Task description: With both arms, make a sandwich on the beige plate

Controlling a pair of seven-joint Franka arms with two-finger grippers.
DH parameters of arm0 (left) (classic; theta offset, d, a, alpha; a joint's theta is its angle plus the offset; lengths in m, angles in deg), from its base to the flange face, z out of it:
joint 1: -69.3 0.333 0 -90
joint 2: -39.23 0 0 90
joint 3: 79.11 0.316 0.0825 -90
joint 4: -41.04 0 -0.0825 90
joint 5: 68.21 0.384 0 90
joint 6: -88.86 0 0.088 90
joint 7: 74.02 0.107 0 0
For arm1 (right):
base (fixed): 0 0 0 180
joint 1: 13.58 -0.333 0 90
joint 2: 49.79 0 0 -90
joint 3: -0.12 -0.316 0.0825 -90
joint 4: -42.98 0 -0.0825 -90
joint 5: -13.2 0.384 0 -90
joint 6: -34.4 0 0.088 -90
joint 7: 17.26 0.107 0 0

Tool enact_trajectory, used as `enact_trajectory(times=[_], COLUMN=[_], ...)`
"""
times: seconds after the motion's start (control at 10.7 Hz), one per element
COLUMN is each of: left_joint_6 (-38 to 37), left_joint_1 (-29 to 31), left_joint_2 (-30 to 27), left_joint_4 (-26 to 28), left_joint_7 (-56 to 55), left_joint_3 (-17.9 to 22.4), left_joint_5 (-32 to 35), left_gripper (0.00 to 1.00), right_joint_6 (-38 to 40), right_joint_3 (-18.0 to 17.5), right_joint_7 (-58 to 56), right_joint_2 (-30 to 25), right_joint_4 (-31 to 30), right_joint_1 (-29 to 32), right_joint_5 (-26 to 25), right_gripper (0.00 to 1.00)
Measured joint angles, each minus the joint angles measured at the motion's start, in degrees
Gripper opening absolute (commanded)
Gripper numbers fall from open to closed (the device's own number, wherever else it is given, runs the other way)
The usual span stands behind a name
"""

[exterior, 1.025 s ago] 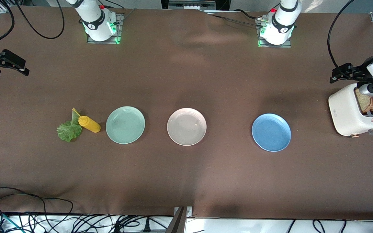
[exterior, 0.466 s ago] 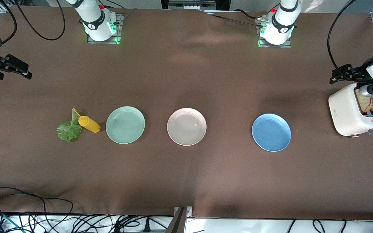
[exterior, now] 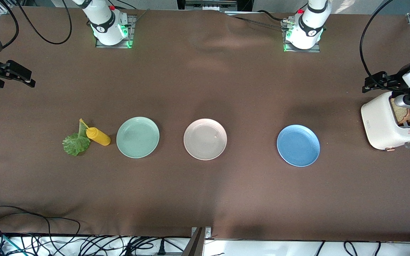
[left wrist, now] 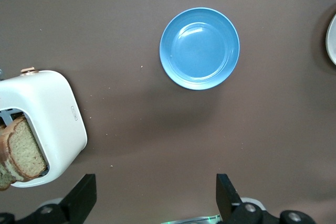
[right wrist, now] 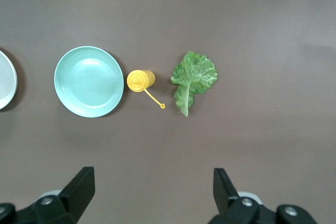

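Observation:
The beige plate (exterior: 205, 139) lies bare at the table's middle. Brown bread slices (exterior: 406, 114) stand in a white toaster (exterior: 381, 122) at the left arm's end; the left wrist view shows the bread slices (left wrist: 21, 153) too. A green lettuce leaf (exterior: 75, 142) lies flat at the right arm's end, and appears as the lettuce leaf (right wrist: 193, 77) in the right wrist view. My left gripper (exterior: 371, 82) hangs open over bare cloth beside the toaster, its jaws (left wrist: 156, 184) holding nothing. My right gripper (exterior: 21, 75) hangs open over the cloth at the table's edge, jaws (right wrist: 153, 179) wide apart.
A mint-green plate (exterior: 137, 137) sits between the beige plate and a yellow squeeze bottle (exterior: 98, 136), which stands near the lettuce. A blue plate (exterior: 298, 145) lies between the beige plate and the toaster. Cables hang along the table edge nearest the front camera.
My right gripper has shifted slightly toward the table's middle. The left arm has barely moved. Both grippers stay open.

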Motion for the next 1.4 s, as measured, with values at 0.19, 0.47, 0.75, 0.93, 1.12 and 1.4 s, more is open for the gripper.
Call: enact_trajectory(times=[0.19, 0.47, 0.75, 0.93, 1.12, 1.4], left_joint_6=[0.0, 0.0, 0.0, 0.0, 0.0, 0.0], left_joint_1=[0.0, 0.0, 0.0, 0.0, 0.1, 0.9], left_joint_2=[0.1, 0.2, 0.4, 0.4, 0.5, 0.6], left_joint_4=[0.0, 0.0, 0.0, 0.0, 0.0, 0.0], left_joint_7=[0.0, 0.0, 0.0, 0.0, 0.0, 0.0], left_joint_3=[0.0, 0.0, 0.0, 0.0, 0.0, 0.2], left_joint_5=[0.0, 0.0, 0.0, 0.0, 0.0, 0.0], left_gripper=[1.00, 1.00, 1.00, 1.00, 1.00, 1.00], right_joint_6=[0.0, 0.0, 0.0, 0.0, 0.0, 0.0], right_joint_3=[0.0, 0.0, 0.0, 0.0, 0.0, 0.0], right_joint_7=[0.0, 0.0, 0.0, 0.0, 0.0, 0.0], right_joint_2=[0.0, 0.0, 0.0, 0.0, 0.0, 0.0], right_joint_4=[0.0, 0.0, 0.0, 0.0, 0.0, 0.1], right_joint_1=[0.0, 0.0, 0.0, 0.0, 0.0, 0.0], right_joint_5=[0.0, 0.0, 0.0, -0.1, -0.1, -0.1], right_gripper=[1.00, 1.00, 1.00, 1.00, 1.00, 1.00])
